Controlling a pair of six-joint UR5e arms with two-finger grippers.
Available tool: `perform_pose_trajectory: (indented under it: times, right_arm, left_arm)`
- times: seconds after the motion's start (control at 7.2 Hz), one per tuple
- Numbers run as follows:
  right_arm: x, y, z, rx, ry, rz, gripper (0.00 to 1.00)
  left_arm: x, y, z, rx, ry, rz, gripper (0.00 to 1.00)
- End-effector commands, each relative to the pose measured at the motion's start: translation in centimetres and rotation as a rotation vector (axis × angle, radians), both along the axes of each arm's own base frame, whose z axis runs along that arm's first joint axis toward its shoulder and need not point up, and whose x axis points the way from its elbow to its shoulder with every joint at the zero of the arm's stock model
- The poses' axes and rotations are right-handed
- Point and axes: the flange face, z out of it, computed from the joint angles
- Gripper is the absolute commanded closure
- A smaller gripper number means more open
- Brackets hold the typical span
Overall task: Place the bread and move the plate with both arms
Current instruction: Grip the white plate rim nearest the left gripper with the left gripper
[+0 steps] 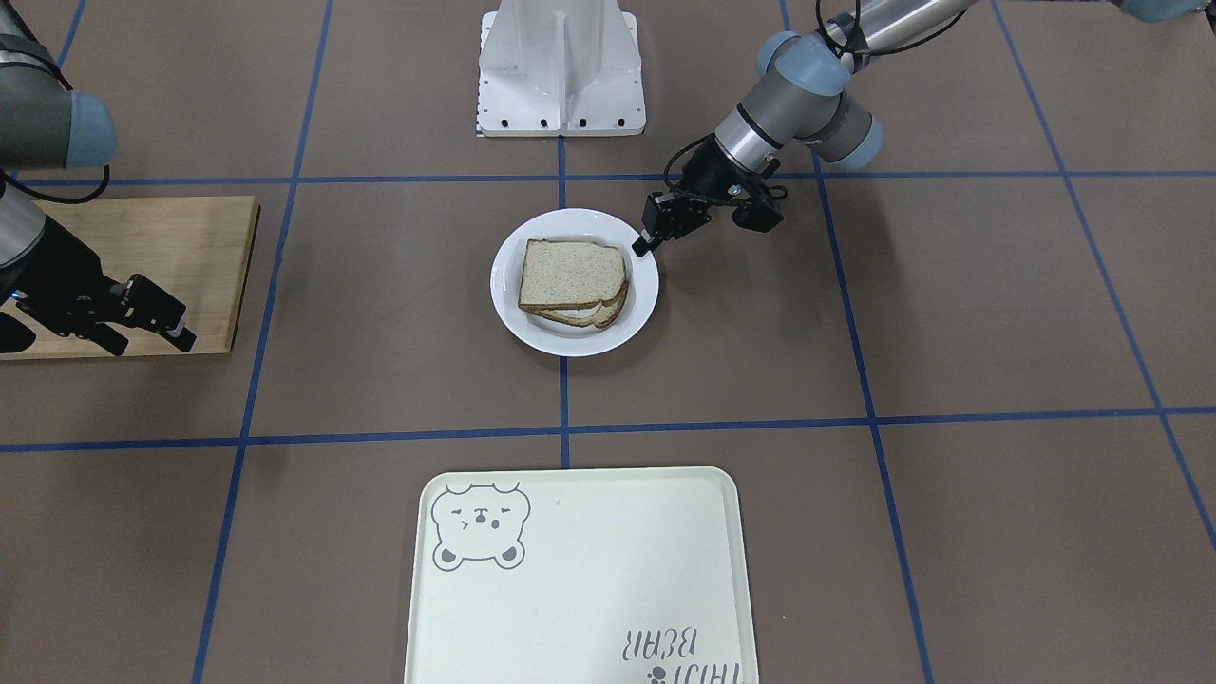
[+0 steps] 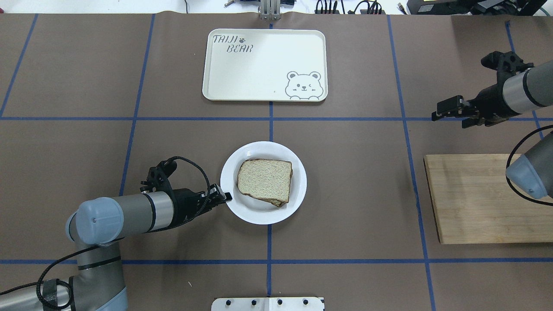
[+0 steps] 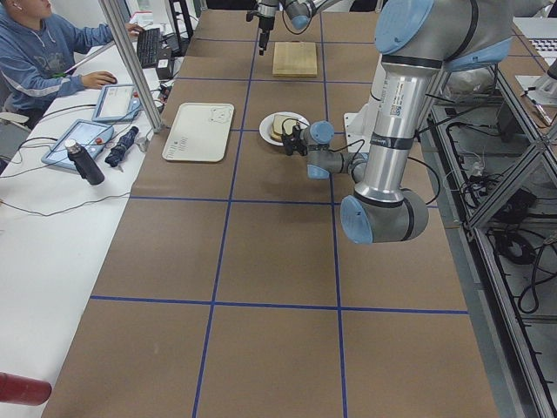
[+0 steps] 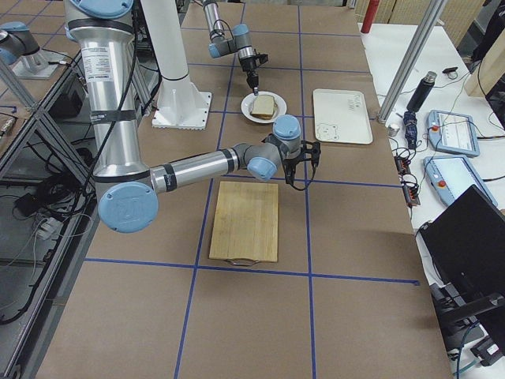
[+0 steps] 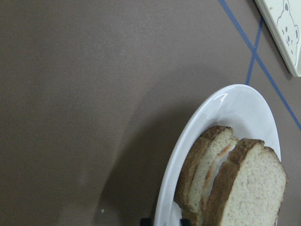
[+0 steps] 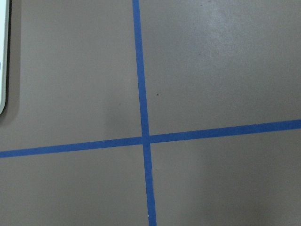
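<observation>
The plain bread slice [image 2: 264,179] lies on top of a second slice [image 1: 608,313], with something white between them, on the round white plate [image 2: 259,214] at the table's middle. The stack also shows in the left wrist view [image 5: 249,188], and the plate rim [image 5: 235,101] shows there too. My left gripper [image 2: 224,198] is at the plate's near-left rim, with its fingers close together on the rim. My right gripper [image 2: 447,116] is open and empty, above bare table past the wooden board. It is far from the plate.
A wooden cutting board [image 2: 475,198] lies to the right of the plate. The cream bear tray [image 2: 263,65] lies beyond the plate on the far side. The white fixed stand [image 1: 560,66] is at the robot's side. Blue tape lines cross the brown table.
</observation>
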Motion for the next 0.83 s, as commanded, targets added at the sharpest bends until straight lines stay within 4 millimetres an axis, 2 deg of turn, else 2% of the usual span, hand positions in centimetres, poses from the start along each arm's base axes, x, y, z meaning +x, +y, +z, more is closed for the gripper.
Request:
perform_pose_trajectory:
  times: [0.0, 0.42, 0.69]
  right_arm:
    - [-0.1, 0.0, -0.1, 0.001, -0.001, -0.001, 0.0]
    - [-0.1, -0.1, -0.3, 0.004, -0.002, -0.001, 0.0]
    - [-0.1, -0.1, -0.2, 0.003, -0.002, -0.001, 0.0]
  left_arm:
    - [-0.3, 0.0, -0.5, 0.005, 0.015, -0.002, 1.0]
    - [-1.6, 0.4, -3.2, -0.022, 0.092, -0.003, 1.0]
    - [-2.0, -0.2, -4.7, -0.006, 0.138, -0.017, 1.0]
